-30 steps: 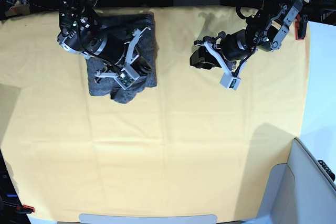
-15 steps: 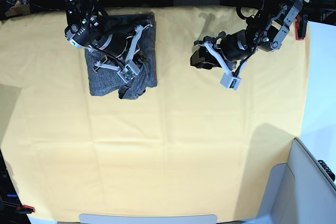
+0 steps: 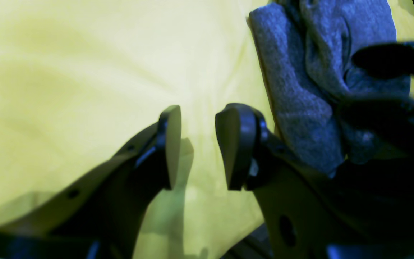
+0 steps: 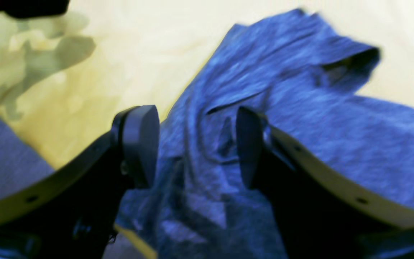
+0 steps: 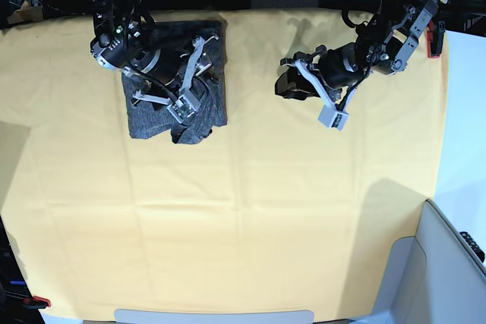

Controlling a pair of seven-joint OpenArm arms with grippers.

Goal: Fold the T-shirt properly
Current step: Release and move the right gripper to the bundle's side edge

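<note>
In the base view the T-shirt (image 5: 176, 92) lies as a folded dark grey bundle at about ten o'clock on the yellow-orange cloth (image 5: 250, 210), close to the cloth's far edge, with a rumpled lump sticking out at the bundle's near edge. The right gripper (image 5: 182, 85) hangs directly over the bundle. The right wrist view shows its jaws standing wide apart with nothing between them, the wrinkled grey knit (image 4: 264, 118) spread beneath both fingers (image 4: 140, 144) and a loose fold opening at about two o'clock. The left gripper (image 5: 317, 90) sits well apart from the garment, at about three o'clock from it, over bare cloth. In the left wrist view its fingers (image 3: 169, 144) stand parted with a clear gap and hold nothing; only yellow cloth (image 3: 84, 72) shows between them, while the shirt (image 3: 300, 90) appears at about one o'clock, partly hidden behind the dark, blurred shape of the other arm.
</note>
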